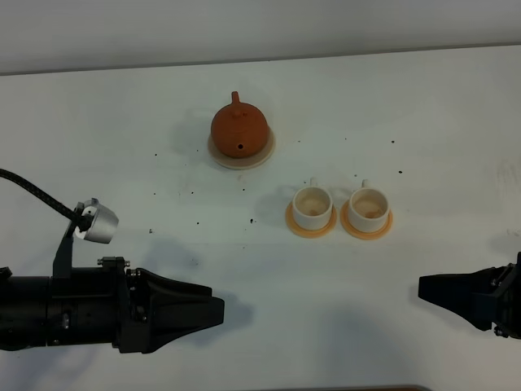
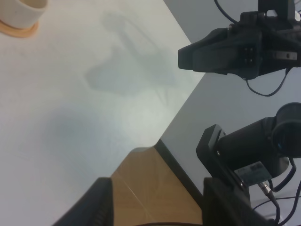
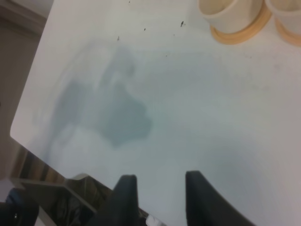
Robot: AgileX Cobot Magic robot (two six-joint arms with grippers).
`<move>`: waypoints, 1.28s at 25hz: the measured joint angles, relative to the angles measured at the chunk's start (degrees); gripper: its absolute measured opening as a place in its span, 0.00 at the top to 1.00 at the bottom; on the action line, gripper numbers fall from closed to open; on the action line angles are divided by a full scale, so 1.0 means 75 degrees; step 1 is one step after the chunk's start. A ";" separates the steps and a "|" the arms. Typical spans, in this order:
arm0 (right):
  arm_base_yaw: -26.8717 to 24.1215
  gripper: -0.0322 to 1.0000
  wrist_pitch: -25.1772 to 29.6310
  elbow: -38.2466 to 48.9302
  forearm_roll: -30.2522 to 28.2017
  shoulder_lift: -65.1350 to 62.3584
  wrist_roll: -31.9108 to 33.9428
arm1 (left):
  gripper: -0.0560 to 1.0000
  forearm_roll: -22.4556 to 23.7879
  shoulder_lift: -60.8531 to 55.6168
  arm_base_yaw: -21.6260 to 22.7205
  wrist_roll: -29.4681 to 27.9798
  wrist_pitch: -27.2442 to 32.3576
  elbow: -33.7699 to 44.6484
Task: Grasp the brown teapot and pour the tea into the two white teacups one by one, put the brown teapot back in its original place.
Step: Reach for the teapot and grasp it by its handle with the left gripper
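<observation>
The brown teapot (image 1: 240, 128) stands upright on the pale beige saucer (image 1: 259, 155) at the back centre of the table. The two white teacups (image 1: 312, 206) (image 1: 368, 204) stand side by side on orange coasters (image 1: 295, 226), in front of and to the right of the teapot. My left gripper (image 1: 213, 312) is raised at the front left, open and empty, far from the teapot. My right gripper (image 1: 426, 288) is at the front right, open and empty. The right wrist view shows both cups (image 3: 225, 12) (image 3: 288, 13) beyond its fingertips (image 3: 125, 195). The left wrist view shows one cup (image 2: 21, 8).
The white table (image 1: 122, 147) has small dark specks around the teapot and cups. Its front edge (image 2: 176, 113) lies close to both grippers. The right arm (image 2: 225, 44) shows in the left wrist view, off the table's corner.
</observation>
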 joint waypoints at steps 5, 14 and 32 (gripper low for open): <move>0.0000 0.73 0.0000 0.0000 0.0000 0.0000 0.0000 | 0.54 0.0000 0.0000 0.0000 0.0000 0.0025 0.0000; 0.0000 0.73 0.0000 0.0000 0.0000 0.0000 0.0000 | 0.54 0.0000 0.0000 0.0000 0.0000 0.0032 0.0000; 0.0000 0.73 0.0000 0.0000 0.0055 0.0000 0.0000 | 0.54 -0.0424 0.0000 0.0000 0.0000 0.0041 0.0000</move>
